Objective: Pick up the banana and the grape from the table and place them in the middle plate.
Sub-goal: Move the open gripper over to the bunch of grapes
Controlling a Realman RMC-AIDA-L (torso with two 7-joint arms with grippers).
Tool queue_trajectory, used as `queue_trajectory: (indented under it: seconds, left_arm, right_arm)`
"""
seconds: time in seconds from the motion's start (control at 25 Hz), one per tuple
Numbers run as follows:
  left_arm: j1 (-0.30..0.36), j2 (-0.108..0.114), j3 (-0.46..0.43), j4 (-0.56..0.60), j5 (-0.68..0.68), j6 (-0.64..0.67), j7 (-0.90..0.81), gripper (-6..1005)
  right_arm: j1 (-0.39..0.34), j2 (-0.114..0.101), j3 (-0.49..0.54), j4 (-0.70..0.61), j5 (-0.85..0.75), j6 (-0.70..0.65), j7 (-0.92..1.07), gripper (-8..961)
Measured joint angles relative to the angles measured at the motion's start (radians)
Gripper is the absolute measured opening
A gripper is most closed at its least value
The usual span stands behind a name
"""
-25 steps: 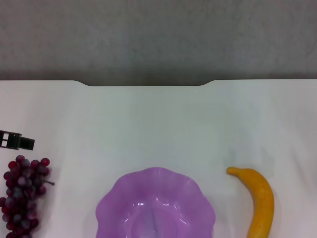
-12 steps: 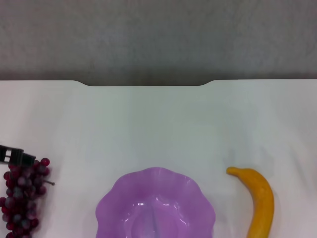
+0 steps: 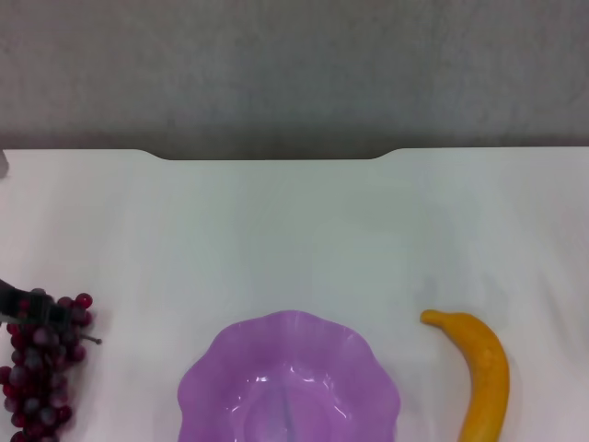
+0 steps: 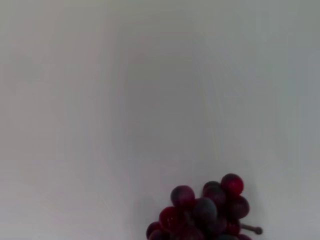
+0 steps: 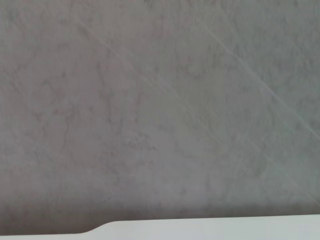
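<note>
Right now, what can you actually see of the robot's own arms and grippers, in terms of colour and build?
Very little. In the head view only a small part of the left gripper shows at the picture's left edge by the grape bunch: a dark, black boxy piece with a pale patch. No cables, markings or arm links are visible. The right arm and its gripper appear in no view.

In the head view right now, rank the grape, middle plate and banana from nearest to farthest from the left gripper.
1. The grape, far left, directly under the left gripper.
2. The middle plate, centre, at the near edge.
3. The banana, on the right side.
</note>
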Motion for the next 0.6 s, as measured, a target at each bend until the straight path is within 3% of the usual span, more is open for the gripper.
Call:
queue_trajectory:
  seconds: [0.4, 0.6]
  left_arm:
    - [-0.075, 0.029, 0.003, 0.225, 0.0, 0.117, -0.038, 790]
    - [-0.102, 0.068, 0.065, 0.312, 0.0, 0.145, -0.108, 783]
  right_arm:
    - [0.001, 0.0, 0.0, -0.001, 0.0, 0.002, 0.0, 856]
    - [0.002, 0.0, 0.0, -0.001, 0.0, 0.005, 0.0, 855]
